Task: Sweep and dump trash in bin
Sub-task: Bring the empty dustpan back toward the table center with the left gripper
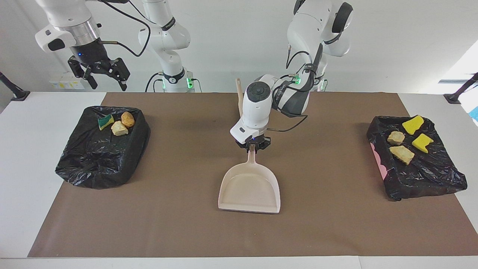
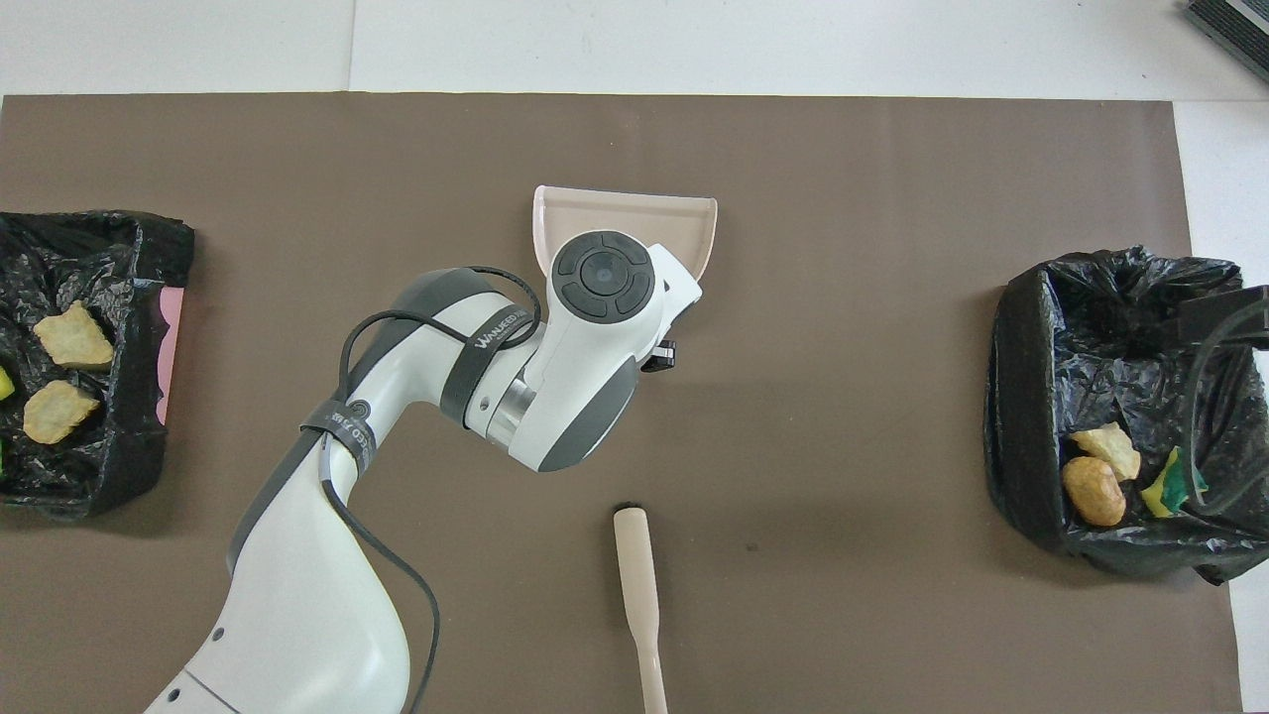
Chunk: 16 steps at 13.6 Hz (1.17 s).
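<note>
step: we judged dumping done, returning the dustpan [image 1: 249,188] | left gripper [image 1: 253,147] clamped its handle mid-mat | right gripper [image 1: 100,73] spread, empty, waiting | trash [image 1: 116,124] binned — rest at three o'clock, facing view | next: set pan down, release

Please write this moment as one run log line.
left end effector: shut on dustpan handle, mid-table | right end effector: open, waiting over bin | dustpan: empty

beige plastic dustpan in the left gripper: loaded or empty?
Empty. The beige plastic dustpan shows only its bare pan floor in the facing view, no scraps in it; the left gripper is shut on its handle.
</note>
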Tool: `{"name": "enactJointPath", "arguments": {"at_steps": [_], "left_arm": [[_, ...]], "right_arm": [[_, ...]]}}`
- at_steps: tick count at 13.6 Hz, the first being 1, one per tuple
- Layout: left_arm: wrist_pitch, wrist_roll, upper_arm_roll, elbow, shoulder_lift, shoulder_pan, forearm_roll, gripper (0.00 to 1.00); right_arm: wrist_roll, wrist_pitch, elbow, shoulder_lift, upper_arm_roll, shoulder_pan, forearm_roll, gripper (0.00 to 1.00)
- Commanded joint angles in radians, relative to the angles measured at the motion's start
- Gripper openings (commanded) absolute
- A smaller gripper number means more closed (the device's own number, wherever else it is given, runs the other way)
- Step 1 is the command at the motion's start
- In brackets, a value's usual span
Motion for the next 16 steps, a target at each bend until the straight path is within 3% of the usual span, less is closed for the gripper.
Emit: {"name": "enactJointPath", "arguments": {"at_steps": [1,3,5,6,8,10,12,13,16], "left_arm": [[0.005,0.014,0.017,0.013,0.004,-0.014,-0.004,0.0],[0.004,0.023,0.017,-0.003,0.0,-0.016,-0.007,0.01],[0.004,0.023,0.017,-0.032,-0.013,-0.019,-0.007,0.09],[-0.002,0.023,0.017,-0.03,-0.013,-0.019,-0.005,0.17],[-0.001,0.022,0.018,-0.026,-0.013,-0.019,-0.002,0.51],[-0.006,0.023,0.02,-0.024,-0.03,-0.017,-0.002,0.67],[-0.027,0.037,0.024,-0.049,-0.098,-0.008,-0.002,0.83],[-0.041,0.055,0.029,-0.084,-0.14,-0.007,-0.002,0.97],[-0.07,0.129,0.037,-0.213,-0.308,0.045,0.042,1.0]], "right_arm": [[0.016,0.024,-0.038,-0.023,-0.003,0.006,-0.003,1.0],[0.018,0.024,-0.041,-0.023,-0.003,0.007,-0.003,1.0],[0.018,0.016,-0.035,-0.02,-0.003,0.007,-0.003,1.0],[0.018,0.015,-0.035,-0.02,-0.003,0.006,-0.003,1.0],[0.016,0.015,-0.033,-0.02,-0.003,0.007,-0.001,1.0],[0.016,0.015,-0.033,-0.02,0.0,0.007,0.0,1.0],[0.016,0.015,-0.033,-0.02,0.001,0.007,0.002,1.0],[0.016,0.015,-0.033,-0.02,0.001,0.007,0.002,1.0],[0.016,0.015,-0.033,-0.02,0.001,0.007,0.002,1.0]]}}
